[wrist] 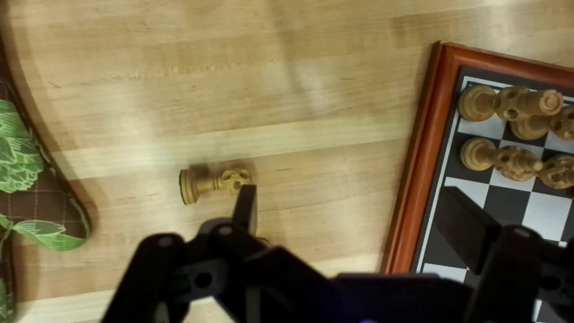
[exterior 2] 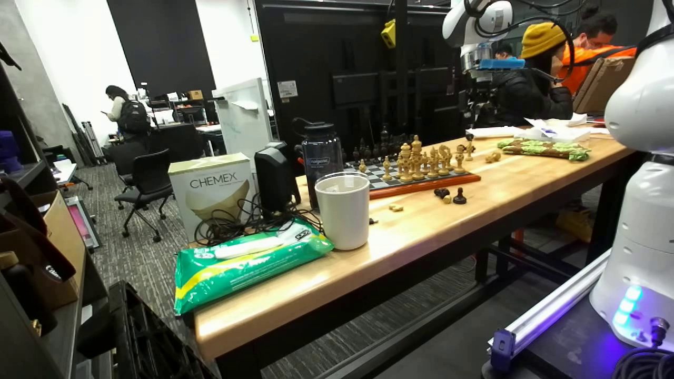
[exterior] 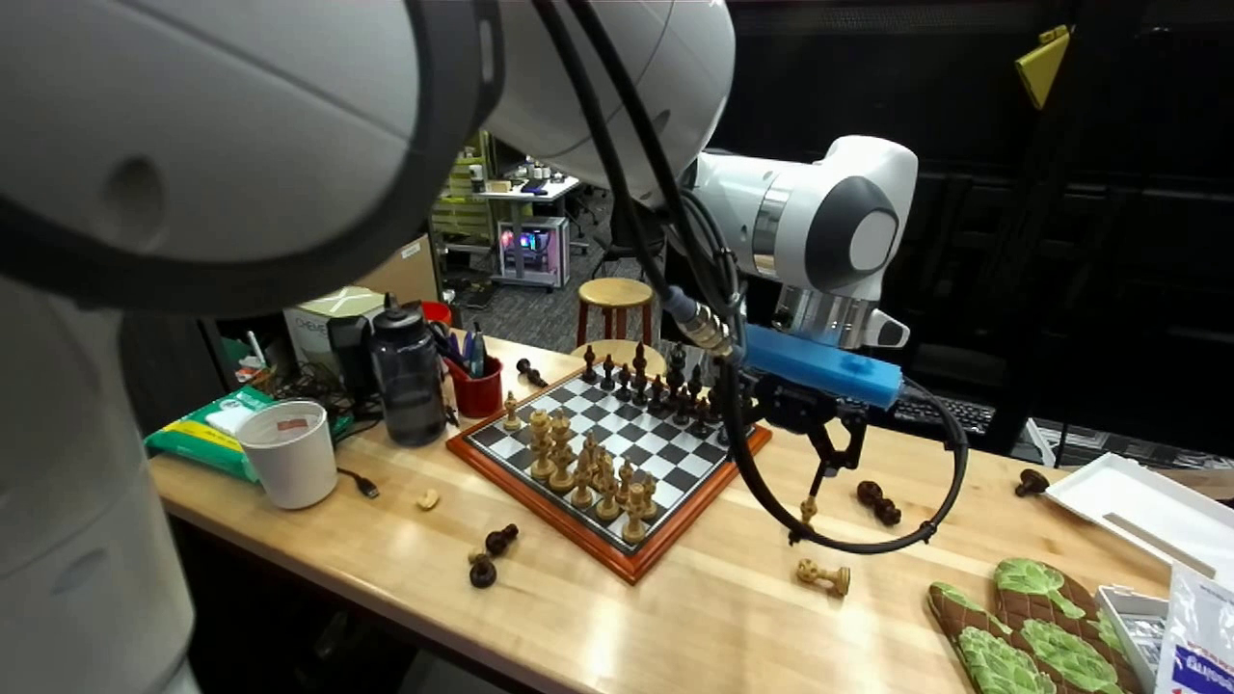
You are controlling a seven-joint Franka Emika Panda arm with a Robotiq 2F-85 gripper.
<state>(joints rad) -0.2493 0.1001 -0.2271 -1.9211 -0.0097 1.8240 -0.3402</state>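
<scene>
My gripper stands open above the table, its two fingers wide apart with nothing between them. In the wrist view the left finger partly overlaps a light wooden chess piece lying on its side. That lying piece is also on the tabletop in an exterior view. Just below a fingertip there, a light piece appears upright; contact cannot be told. The right finger hangs over the chessboard, whose red-brown frame crosses the view. Several light pieces, including a tall one, stand on the board.
Dark pieces lie loose on the table. A brown and green oven mitt and a white tray are beyond. A white cup, dark water bottle, red pen cup and green packet occupy one end.
</scene>
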